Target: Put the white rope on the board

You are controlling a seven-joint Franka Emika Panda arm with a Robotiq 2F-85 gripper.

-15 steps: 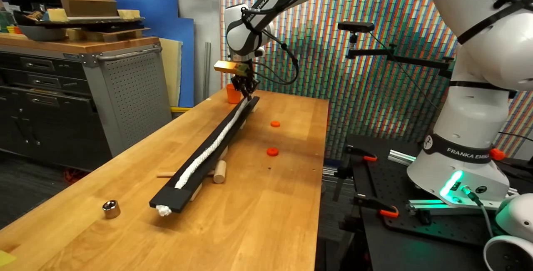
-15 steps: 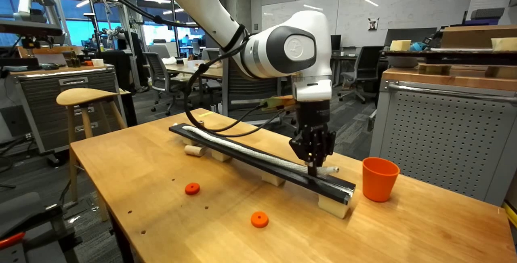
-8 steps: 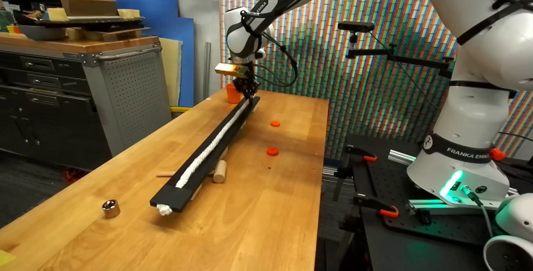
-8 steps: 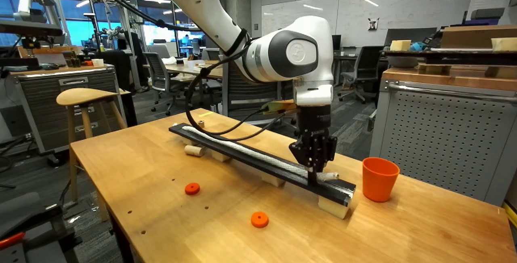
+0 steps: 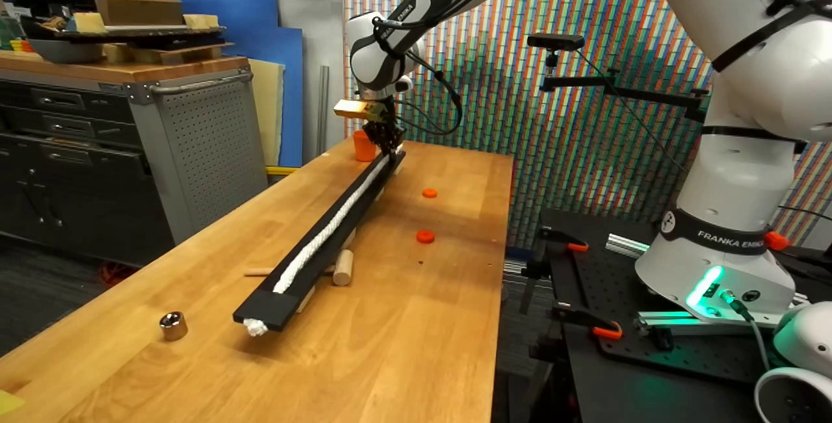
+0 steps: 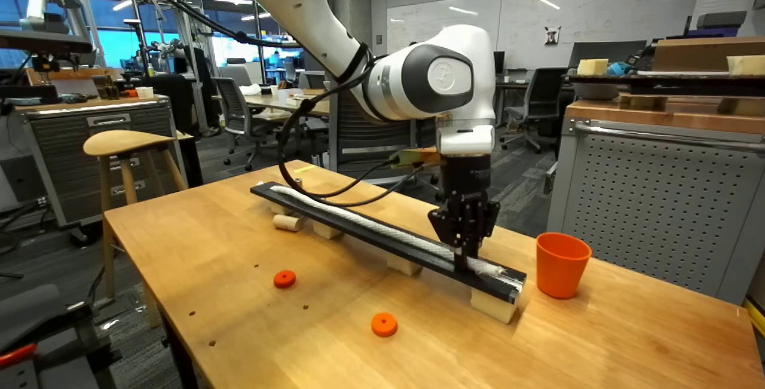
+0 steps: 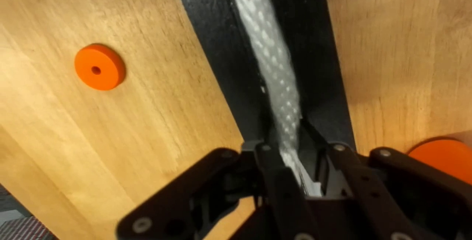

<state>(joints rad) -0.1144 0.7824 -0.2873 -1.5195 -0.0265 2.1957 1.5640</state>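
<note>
Along a light wooden table (image 6: pixel 227 245), a long, narrow black board (image 7: pixel 317 70) rests raised on pale blocks (image 6: pixel 493 305). The thick white rope (image 7: pixel 274 55) runs lengthwise on top of it, one end lying just beyond the robot's black gripper (image 6: pixel 464 259), short of the board's end. Pointing straight down, the gripper has its two fingers (image 7: pixel 282 188) close together, one on each side of the rope; whether they pinch it or merely flank it, I cannot tell. An orange cup (image 6: pixel 562 266) stands upright on the table near that end of the board. Two flat orange discs (image 6: pixel 383 324) lie on the other side of the board, well apart.
</note>
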